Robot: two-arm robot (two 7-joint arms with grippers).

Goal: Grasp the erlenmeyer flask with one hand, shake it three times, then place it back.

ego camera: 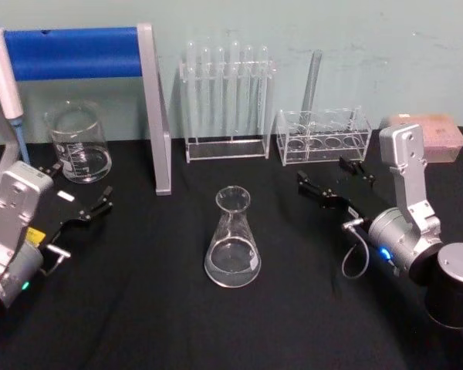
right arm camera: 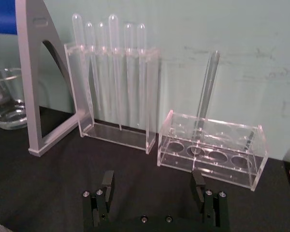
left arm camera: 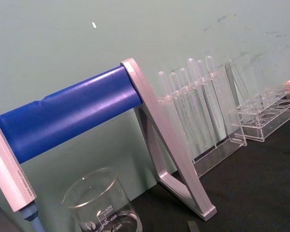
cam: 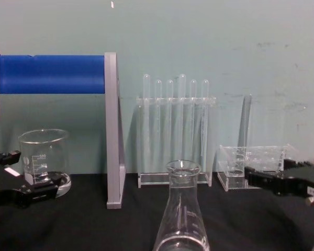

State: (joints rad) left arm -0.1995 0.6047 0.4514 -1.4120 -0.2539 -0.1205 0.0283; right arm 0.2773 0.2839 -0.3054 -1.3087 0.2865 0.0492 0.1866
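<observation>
The erlenmeyer flask [ego camera: 233,239] is clear glass and stands upright on the black table, at the middle and in front of the racks. In the chest view the flask [cam: 181,214] rises at the bottom centre. My left gripper [ego camera: 83,189] is open at the left, well away from the flask and just in front of a beaker. It carries a small white tag. My right gripper [ego camera: 333,176] is open at the right, a short way from the flask and pointing toward the racks. In the right wrist view its fingertips [right arm camera: 108,179] stand wide apart with nothing between them.
A glass beaker [ego camera: 79,142] stands at the back left beside a grey stand with a blue bar [ego camera: 154,116]. Behind the flask is a tall test tube rack [ego camera: 226,100], then a low clear rack [ego camera: 322,135] holding one tube. A pink box [ego camera: 428,135] sits at the back right.
</observation>
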